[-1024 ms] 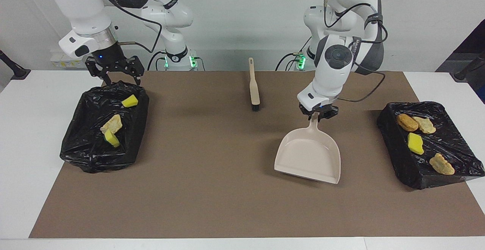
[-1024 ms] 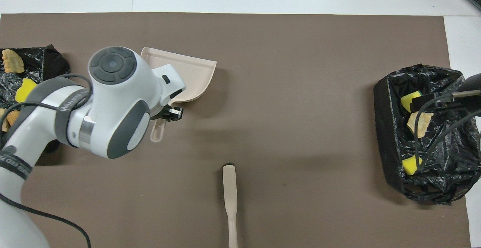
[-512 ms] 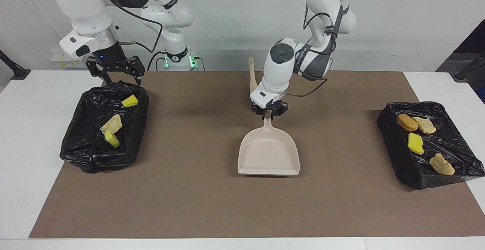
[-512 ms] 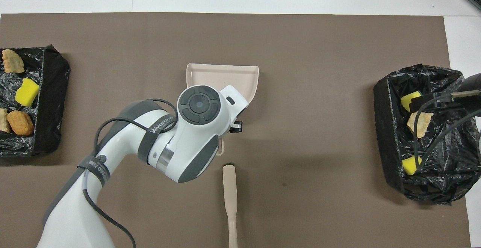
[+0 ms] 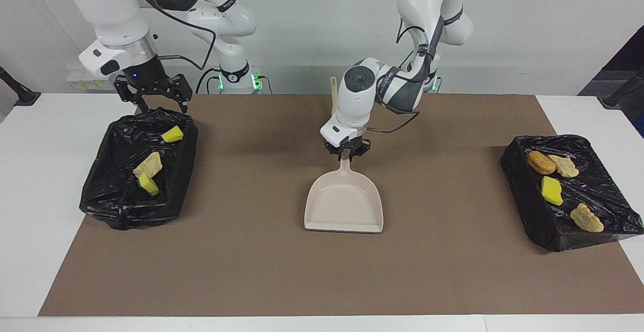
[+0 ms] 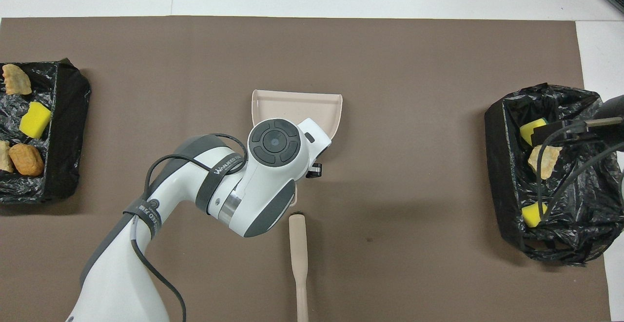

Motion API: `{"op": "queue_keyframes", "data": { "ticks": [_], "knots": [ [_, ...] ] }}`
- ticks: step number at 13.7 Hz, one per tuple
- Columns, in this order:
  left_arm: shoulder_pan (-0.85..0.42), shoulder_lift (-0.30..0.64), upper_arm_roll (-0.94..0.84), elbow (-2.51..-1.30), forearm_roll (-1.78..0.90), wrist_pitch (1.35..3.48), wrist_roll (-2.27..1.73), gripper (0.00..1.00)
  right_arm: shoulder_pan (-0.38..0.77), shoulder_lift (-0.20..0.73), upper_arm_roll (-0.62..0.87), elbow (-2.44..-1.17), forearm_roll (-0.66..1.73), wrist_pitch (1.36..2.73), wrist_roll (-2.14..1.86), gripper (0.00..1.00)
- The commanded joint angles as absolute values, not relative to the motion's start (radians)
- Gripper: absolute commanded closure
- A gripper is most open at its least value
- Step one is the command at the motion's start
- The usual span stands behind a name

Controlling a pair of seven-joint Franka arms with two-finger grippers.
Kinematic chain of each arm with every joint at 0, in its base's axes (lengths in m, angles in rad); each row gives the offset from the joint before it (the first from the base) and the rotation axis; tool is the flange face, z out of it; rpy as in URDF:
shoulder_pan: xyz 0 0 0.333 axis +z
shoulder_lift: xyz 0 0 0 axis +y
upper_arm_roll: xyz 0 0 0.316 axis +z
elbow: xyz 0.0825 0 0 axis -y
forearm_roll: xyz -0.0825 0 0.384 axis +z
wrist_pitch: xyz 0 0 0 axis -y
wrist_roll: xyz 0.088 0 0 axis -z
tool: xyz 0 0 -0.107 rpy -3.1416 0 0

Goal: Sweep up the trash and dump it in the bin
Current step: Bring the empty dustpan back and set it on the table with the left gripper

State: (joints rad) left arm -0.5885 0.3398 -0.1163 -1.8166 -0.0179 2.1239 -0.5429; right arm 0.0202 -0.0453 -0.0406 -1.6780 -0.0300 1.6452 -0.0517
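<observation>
White wall, white desk [image 5: 30, 181], and a brown mat [image 5: 251, 271] covering most of it. At the mat's middle my left gripper [image 5: 346, 154] is clamped on the handle of the dustpan [image 5: 344, 202], whose mouth points toward the desk's front edge; the pan looks to rest flat or nearly so. The brush [image 6: 298, 253] lies on the mat just back of the dustpan handle, toward my bases, untouched.

My right gripper [image 5: 153, 101], fingers spread wide and holding nothing, hovers over the bin [image 5: 121, 206] at the right arm's end of the desk. Three pieces of trash [image 5: 149, 165] already sit inside it: two yellow, one beige. Four more scraps [image 5: 552, 190] lie on a black-wrapped tray [image 5: 553, 236] at the left arm's end of the desk: one yellow, three tan or beige. None lies loose on the mat.

My worries: those four scraps sit on crinkled plastic above mat level, so sweeping them could snag the plastic or scatter them off the tray edge. My hold is on a thin handle, and a loaded pan could twist in it and spill short of the bin. Reaching for the brush, my right arm could clip my left elbow.
</observation>
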Motion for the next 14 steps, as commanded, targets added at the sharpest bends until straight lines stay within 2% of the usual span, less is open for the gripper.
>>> {"op": "queue_keyframes", "data": {
  "ticks": [1, 3, 8, 14],
  "knots": [
    [-0.609, 0.330, -0.094, -1.825, -0.031, 2.128, -0.540, 0.46, 0.015, -0.061, -0.035, -1.687, -0.041, 1.638, -0.037, 0.00],
    [-0.565, 0.313, -0.094, -1.816, -0.031, 2.094, -0.470, 0.00, 0.015, -0.061, -0.035, -1.687, -0.041, 1.638, -0.037, 0.00],
    [-0.493, 0.223, -0.084, -1.822, -0.031, 1.991, -0.423, 0.00, 0.015, -0.061, -0.035, -1.687, -0.041, 1.638, -0.037, 0.00],
    [-0.254, 0.013, -0.081, -1.807, -0.031, 1.817, -0.154, 0.00, 0.015, -0.061, -0.035, -1.687, -0.041, 1.638, -0.037, 0.00]
  ]
}}
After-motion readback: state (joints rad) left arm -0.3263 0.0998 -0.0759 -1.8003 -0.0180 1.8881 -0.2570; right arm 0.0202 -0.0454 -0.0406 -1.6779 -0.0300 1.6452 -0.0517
